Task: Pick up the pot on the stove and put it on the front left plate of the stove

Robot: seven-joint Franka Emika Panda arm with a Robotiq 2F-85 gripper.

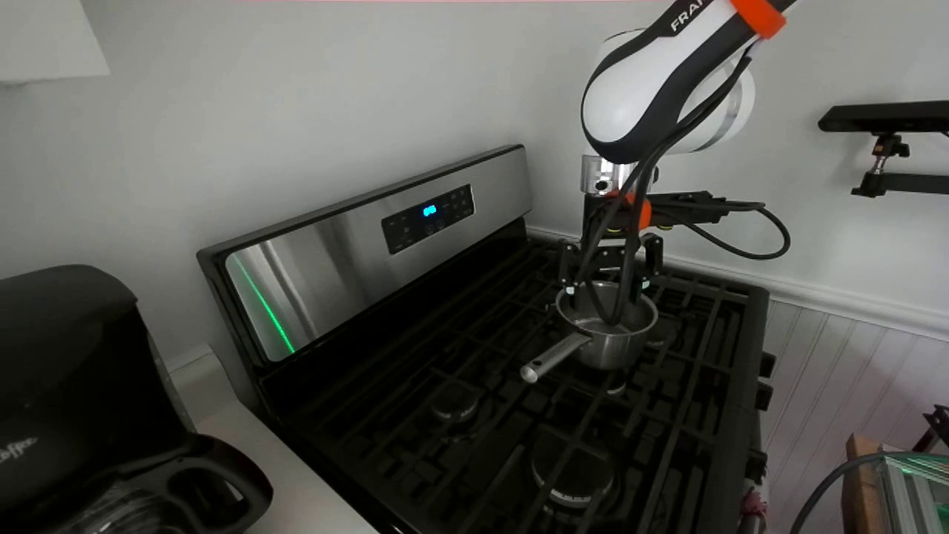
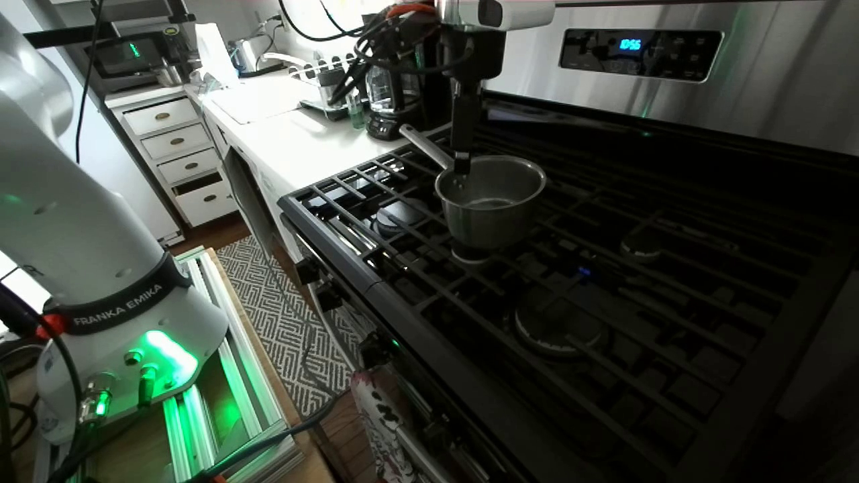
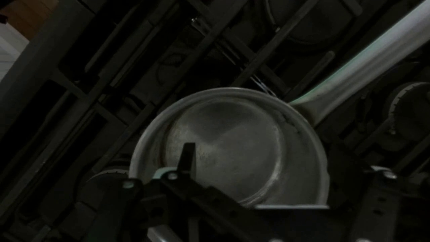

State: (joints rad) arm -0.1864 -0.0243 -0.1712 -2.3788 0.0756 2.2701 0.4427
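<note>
Exterior view: pot [image 1: 614, 351] directly under gripper [image 1: 607, 288], fingers spread, nothing clamped. Pot over mid stove [image 1: 485, 334]; handle [image 1: 554, 357] aims rear-left, front left plate [image 1: 572, 471] also leftward, nearer front edge. Probably grips pot wall next; rim between fingers? Can't tell.

Wears white rounded shells [image 1: 636, 98] edged in black at upper right of the frame in an exterior view, with an orange band [image 1: 758, 16], a silver collar [image 1: 594, 176] and looping black cables [image 1: 629, 258]. Carries, lower left in an exterior view, a black ring [image 2: 121, 310] lettered FRANKA EMIKA above a green-lit base [image 2: 107, 347]. Ends in a black gripper [image 1: 606, 291], dotted with pale screws [image 3: 172, 175] low in the wrist view
</note>
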